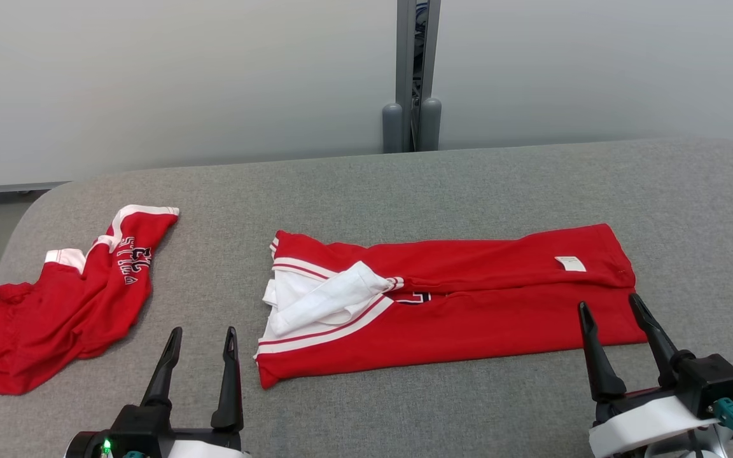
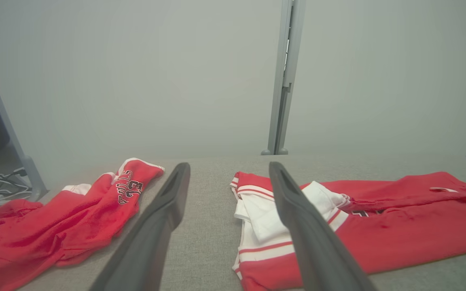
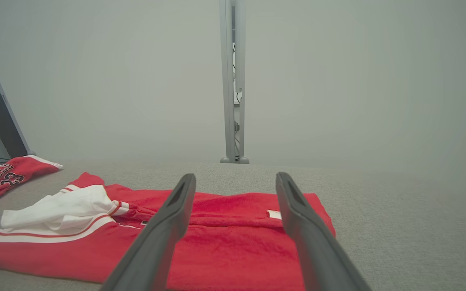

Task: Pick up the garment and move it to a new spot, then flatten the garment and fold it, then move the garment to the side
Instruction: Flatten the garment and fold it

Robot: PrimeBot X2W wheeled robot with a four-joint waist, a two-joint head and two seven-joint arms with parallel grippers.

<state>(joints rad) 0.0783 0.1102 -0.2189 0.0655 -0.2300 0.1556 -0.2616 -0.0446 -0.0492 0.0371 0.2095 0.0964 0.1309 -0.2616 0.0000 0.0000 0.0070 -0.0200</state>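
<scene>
Grey soft cloth covers the big table (image 1: pixel 468 184) that fills the lower part of the head view. Behind it, at the top, is a pale wall (image 1: pixel 150 76) with a grey metal post (image 1: pixel 412 76) in the top middle.

The folded garment (image 1: pixel 468 318) lies flat in the middle of the picture. It is red and long, and it runs from left to right. Its left end has white stripes and a floppy white part (image 1: pixel 328 299) on top. A small white label (image 1: pixel 570 263) sits near its upper right corner.

A crumpled garment (image 1: pixel 55 305), also red with white trim and dark letters, lies at the left side, well apart from the folded one.

The left gripper (image 1: pixel 204 332) is at the lower left, over bare table between the two garments. Its two dark fingers stand wide apart and hold nothing.

The right gripper (image 1: pixel 608 303) is at the lower right. Its fingers are spread wide too and grip nothing. Their tips show over the lower right edge of the folded garment. They do not touch it.
</scene>
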